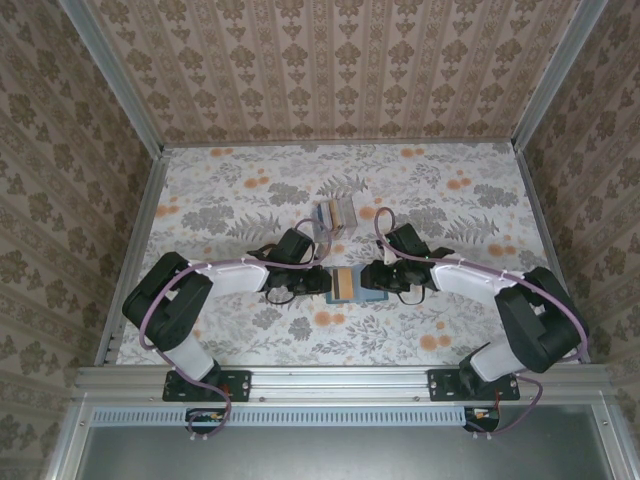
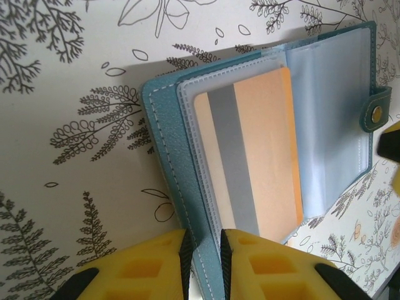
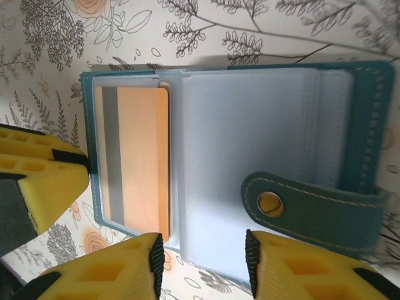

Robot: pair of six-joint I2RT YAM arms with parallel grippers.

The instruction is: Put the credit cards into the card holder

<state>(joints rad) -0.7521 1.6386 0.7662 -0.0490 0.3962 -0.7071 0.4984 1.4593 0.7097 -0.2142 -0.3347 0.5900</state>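
The wallet [image 1: 343,285] lies open in the middle of the bench [image 1: 230,200], with a tan card [image 2: 262,150] tucked in its clear sleeve. The left claw [image 2: 205,253], at the wallet's 9 o'clock, stands parted at the teal cover's edge. The right claw [image 3: 203,256], at 3 o'clock, stands parted and grips nothing. A clear box [image 1: 335,214] sits at 12 o'clock.

Matt teal card holder [image 3: 365,112], grained leather-look with pale thread stitching; sleeves [image 3: 250,137] clear soft plastic, faintly glossy and frosted; card [image 3: 140,162] at its 9 o'clock smooth orange-tan plastic, dull grey stripe; snap [image 3: 270,204] shiny brass-coloured metal; table [image 3: 250,31] matt floral-print covering.
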